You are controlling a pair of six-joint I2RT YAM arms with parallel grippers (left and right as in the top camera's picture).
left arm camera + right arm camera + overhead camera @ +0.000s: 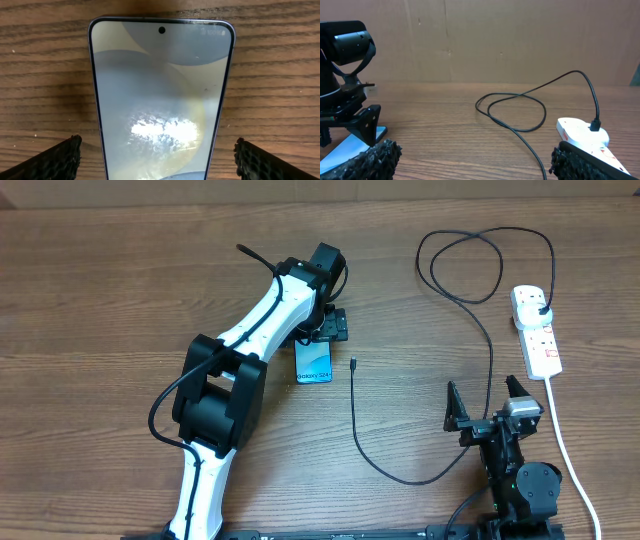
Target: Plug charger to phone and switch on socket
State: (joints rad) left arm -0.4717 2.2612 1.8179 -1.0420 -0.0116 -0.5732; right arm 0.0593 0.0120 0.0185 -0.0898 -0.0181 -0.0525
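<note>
Just one phone [314, 363], one charger [354, 402]

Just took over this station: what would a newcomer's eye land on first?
The open left pincer hangs over the lit phone in the middle of the table, a finger on each side with gaps. The charger lies with its connector tip loose just right of the phone, its black cable looping back to a plug seated in the white socket at far right. The right pincer sits open near the front edge.
</note>
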